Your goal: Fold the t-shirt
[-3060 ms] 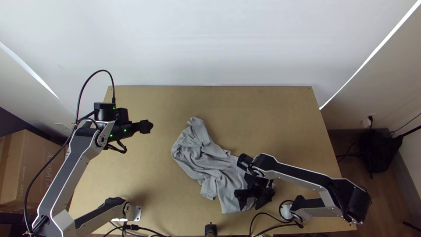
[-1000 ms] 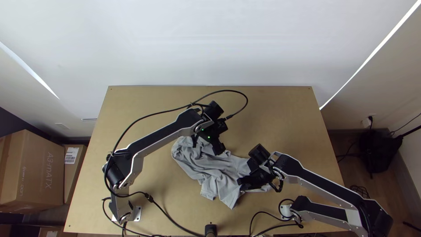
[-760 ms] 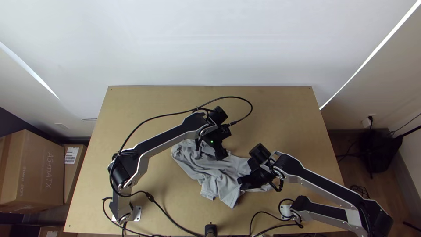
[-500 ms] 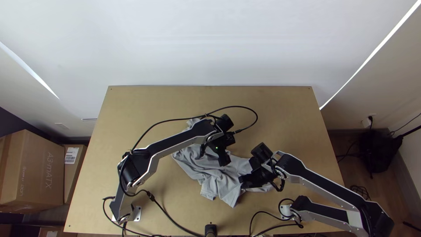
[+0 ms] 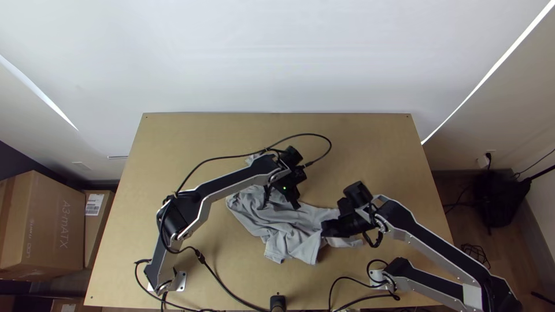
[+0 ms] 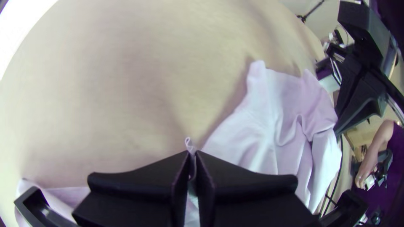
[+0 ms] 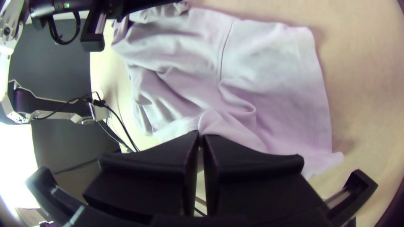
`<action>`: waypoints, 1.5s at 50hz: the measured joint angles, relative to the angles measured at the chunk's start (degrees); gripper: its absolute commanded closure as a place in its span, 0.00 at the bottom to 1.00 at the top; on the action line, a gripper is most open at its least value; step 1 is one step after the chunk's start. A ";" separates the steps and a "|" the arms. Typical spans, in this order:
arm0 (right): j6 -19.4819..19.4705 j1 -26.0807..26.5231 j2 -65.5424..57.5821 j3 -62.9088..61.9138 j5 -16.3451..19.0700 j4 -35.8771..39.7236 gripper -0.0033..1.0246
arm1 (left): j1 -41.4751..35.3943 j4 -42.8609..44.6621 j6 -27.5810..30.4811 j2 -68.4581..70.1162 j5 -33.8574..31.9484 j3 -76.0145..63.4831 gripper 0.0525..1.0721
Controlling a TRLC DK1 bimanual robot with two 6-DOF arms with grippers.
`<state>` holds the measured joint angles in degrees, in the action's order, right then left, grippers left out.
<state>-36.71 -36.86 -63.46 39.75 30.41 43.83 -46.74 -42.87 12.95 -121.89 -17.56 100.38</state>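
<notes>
Shifted right: R hand (image 5: 324, 229), pinching rumpled tee (image 5: 287, 232); L hand (image 5: 296, 205) w/ thin fold pinched.

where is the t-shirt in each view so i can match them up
Top view: the t-shirt lies rumpled mid-table, partly under both arms.
Left wrist view: the t-shirt runs from the left gripper across to the right gripper.
Right wrist view: the t-shirt spreads out beyond the right gripper, which pinches a fold.
Shared landmark: the right gripper, at the cloth in all three.
</notes>
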 measured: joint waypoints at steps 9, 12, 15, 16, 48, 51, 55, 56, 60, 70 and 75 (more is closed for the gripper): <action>2.25 8.35 1.49 0.00 -0.24 -1.01 0.97 | 6.23 0.72 -2.80 5.51 2.21 0.00 0.97; 2.80 10.51 2.19 0.04 -0.55 -1.38 0.97 | 8.41 1.40 -3.87 8.11 3.48 0.00 0.98; 3.02 12.57 3.17 0.17 -0.66 -1.36 0.97 | 10.73 1.81 -4.70 10.43 4.44 0.00 0.98; 3.23 13.25 3.43 0.37 -0.63 -1.33 0.97 | 11.56 1.97 -5.16 11.17 4.76 0.00 0.98; 17.81 32.04 -4.57 33.94 -5.90 -6.69 0.97 | 37.90 3.17 -14.82 25.90 13.53 4.20 0.98; 18.88 32.52 -6.34 38.45 -7.65 -8.00 0.97 | 40.17 3.17 -15.93 26.75 14.23 5.92 0.98; 20.22 33.27 -9.64 45.57 -9.09 -8.55 0.97 | 43.39 3.19 -16.94 27.50 14.45 8.68 0.98; 20.50 33.51 -10.80 47.67 -9.29 -8.68 0.97 | 43.98 3.19 -17.14 27.65 14.43 9.44 0.98; 21.07 34.18 -14.56 55.49 -10.58 -9.35 0.97 | 46.53 3.19 -17.70 28.17 14.45 12.11 0.98; 23.08 34.75 -22.80 70.86 -14.10 -14.19 0.97 | 49.16 3.34 -19.28 28.65 14.36 21.18 0.98; 25.09 34.73 -24.22 73.46 -17.07 -21.29 0.97 | 49.75 6.69 -20.61 29.53 14.19 24.44 0.98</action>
<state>-11.62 -2.13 -87.68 113.21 13.34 22.55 3.01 -36.18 -7.66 -92.36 -3.38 124.81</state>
